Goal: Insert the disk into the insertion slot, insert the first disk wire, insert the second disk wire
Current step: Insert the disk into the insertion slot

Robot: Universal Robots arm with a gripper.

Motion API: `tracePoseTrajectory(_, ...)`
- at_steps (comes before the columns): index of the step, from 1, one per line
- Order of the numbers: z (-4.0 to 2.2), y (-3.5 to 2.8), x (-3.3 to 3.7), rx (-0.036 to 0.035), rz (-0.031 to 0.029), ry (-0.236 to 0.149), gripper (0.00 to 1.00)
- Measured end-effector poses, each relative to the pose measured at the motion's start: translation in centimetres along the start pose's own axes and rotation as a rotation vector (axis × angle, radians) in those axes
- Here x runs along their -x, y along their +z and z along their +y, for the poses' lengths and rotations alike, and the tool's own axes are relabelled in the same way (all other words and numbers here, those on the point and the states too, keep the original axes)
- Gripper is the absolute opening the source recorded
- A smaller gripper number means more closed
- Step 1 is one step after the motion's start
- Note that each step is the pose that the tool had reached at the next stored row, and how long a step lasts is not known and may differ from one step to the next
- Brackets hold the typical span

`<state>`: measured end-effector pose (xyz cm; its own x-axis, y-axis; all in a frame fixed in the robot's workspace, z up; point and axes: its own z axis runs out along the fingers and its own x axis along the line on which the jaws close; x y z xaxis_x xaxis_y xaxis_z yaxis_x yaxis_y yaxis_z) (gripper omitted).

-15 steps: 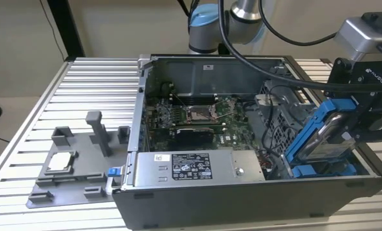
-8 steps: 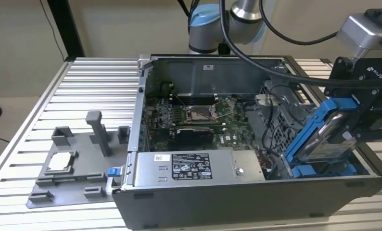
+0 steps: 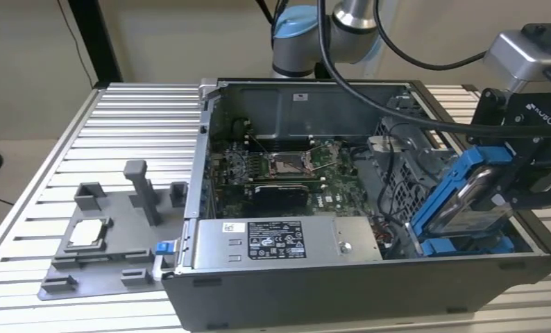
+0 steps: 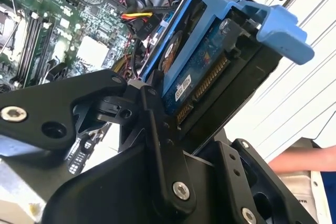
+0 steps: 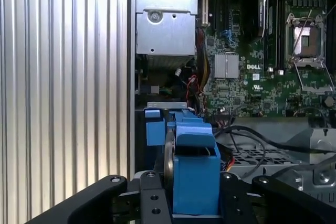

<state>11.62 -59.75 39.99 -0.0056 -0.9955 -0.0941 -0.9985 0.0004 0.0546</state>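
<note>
The disk (image 3: 465,201), silver metal in a bright blue carrier frame, hangs tilted over the end of the open PC case at the exterior view's right. My gripper (image 3: 499,198) is shut on it. In the first wrist view the blue carrier (image 5: 194,166) stands edge-on between the black fingers (image 5: 152,200). The second wrist view shows the disk's (image 4: 194,72) circuit side and connector edge above a black finger (image 4: 157,124). The insertion slot (image 3: 407,182), a grey bay with perforated walls, lies just beside and below the disk. Loose black cables (image 3: 396,135) run near the bay.
A grey power-supply box (image 3: 275,239) with a black-and-white sticker sits along the case's near wall, the motherboard (image 3: 275,166) behind it. A grey fixture tray (image 3: 109,236) lies on the slatted table at the exterior view's left. A person's hand (image 4: 299,161) shows beside the case.
</note>
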Motion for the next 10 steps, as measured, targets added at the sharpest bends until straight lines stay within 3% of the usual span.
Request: tracePoseTrajectory(10, -0.02, 0.23, -0.02, -0.0001, 0.0005, 0.000, 0.00)
